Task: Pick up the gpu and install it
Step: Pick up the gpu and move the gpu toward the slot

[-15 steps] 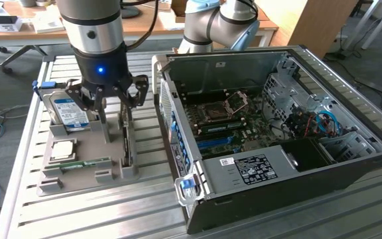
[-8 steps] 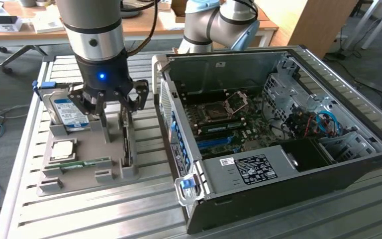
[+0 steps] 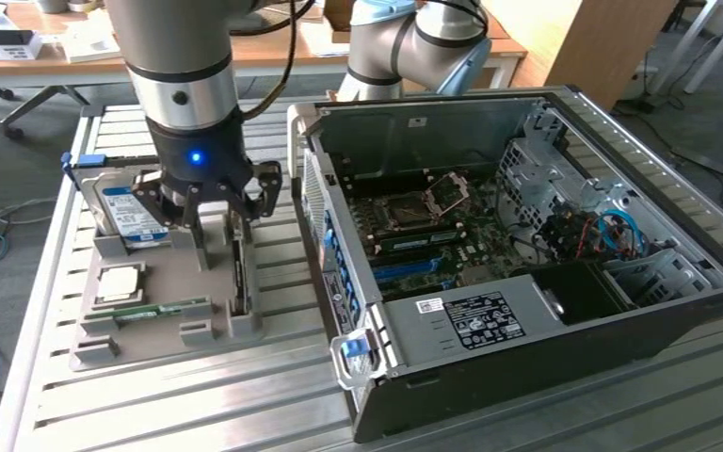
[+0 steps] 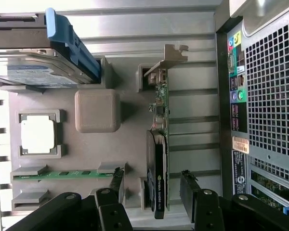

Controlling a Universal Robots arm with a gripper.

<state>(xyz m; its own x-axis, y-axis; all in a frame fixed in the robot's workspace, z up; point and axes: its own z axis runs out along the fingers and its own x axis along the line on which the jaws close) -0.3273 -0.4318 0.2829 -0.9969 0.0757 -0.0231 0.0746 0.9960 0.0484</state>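
Observation:
The gpu (image 4: 160,144) stands on its edge in a slot of the grey parts holder (image 4: 125,144), green board and black face showing, with its silvery bracket (image 4: 169,54) at the far end. In the exterior view the gpu (image 3: 238,268) sits at the holder's side nearest the computer case. My gripper (image 4: 152,185) hangs just above it, open. One finger (image 4: 116,180) is on each side of the card's black end, the other finger (image 4: 188,185) toward the case, neither touching. From outside, the gripper (image 3: 217,221) is low over the holder.
The open computer case (image 3: 663,311) lies at the exterior view's right, its motherboard (image 3: 425,235) and blue slots (image 3: 412,273) exposed. The holder also carries a blue-labelled hard drive (image 3: 129,212), a processor chip (image 3: 120,282), and a narrow green memory stick (image 3: 161,309). A second arm (image 3: 406,42) stands behind.

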